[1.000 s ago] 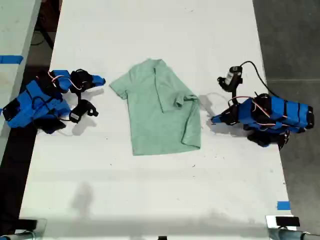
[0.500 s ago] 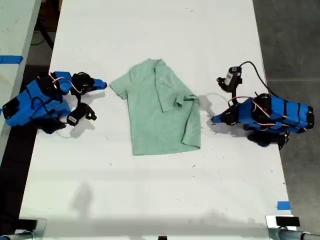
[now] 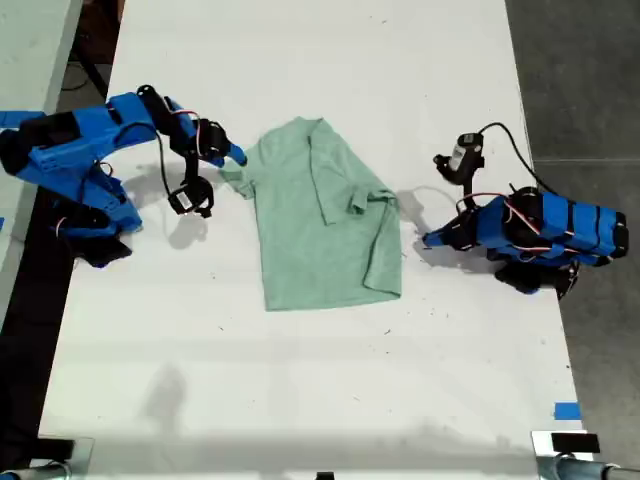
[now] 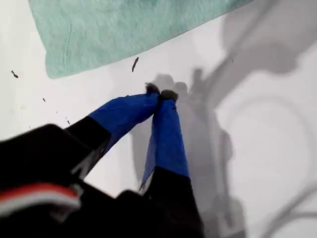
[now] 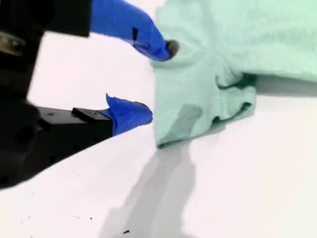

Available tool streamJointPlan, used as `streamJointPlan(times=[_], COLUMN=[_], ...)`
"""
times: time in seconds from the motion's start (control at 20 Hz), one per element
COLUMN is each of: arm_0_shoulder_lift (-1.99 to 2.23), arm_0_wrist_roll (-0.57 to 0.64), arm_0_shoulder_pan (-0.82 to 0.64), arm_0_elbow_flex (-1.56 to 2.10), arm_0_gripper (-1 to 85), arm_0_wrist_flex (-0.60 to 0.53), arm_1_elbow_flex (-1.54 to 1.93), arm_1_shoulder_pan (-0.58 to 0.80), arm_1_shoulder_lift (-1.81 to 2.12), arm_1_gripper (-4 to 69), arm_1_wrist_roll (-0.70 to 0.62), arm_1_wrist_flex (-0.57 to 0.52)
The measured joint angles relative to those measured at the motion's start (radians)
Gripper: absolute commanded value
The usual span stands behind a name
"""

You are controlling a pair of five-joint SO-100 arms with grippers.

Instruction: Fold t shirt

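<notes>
My second gripper (image 5: 148, 82) gapes empty at the t shirt (image 3: 322, 215) sleeve, exterior view's left (no readable writing); my first gripper (image 4: 161, 94) rests closed, empty.

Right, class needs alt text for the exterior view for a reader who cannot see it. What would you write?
A pale green t shirt lies on a white table, one side already folded over its middle. At the exterior view's left my second claw, open, reaches the unfolded sleeve; at the exterior view's right my first claw, shut, rests beside the shirt.
</notes>
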Motion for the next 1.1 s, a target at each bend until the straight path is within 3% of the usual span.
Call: streamJointPlan(times=[0.15,0.4,0.55,0.75,1.1], arm_0_shoulder_lift=[-0.158,-0.318,-0.380,-0.499,-0.468], arm_0_wrist_roll=[0.118,0.179,0.186,0.153,0.120], arm_0_shoulder_pan=[-0.054,-0.138,-0.143,-0.133,-0.072], arm_0_elbow_flex=[-0.091,-0.106,-0.109,-0.163,-0.436], arm_0_gripper=[21.7,17.5,-0.2,-0.2,-0.2], arm_0_wrist_flex=[-0.011,0.002,-0.021,-0.017,0.264], arm_1_elbow_flex=[0.000,0.000,0.000,0.000,0.000], arm_1_shoulder_pan=[0.000,0.000,0.000,0.000,0.000], arm_1_shoulder_lift=[0.000,0.000,0.000,0.000,0.000], arm_1_gripper=[1.2,1.2,1.2,1.2,1.2], arm_1_wrist_roll=[0.000,0.000,0.000,0.000,-0.002], arm_1_wrist_flex=[0.000,0.000,0.000,0.000,0.000])
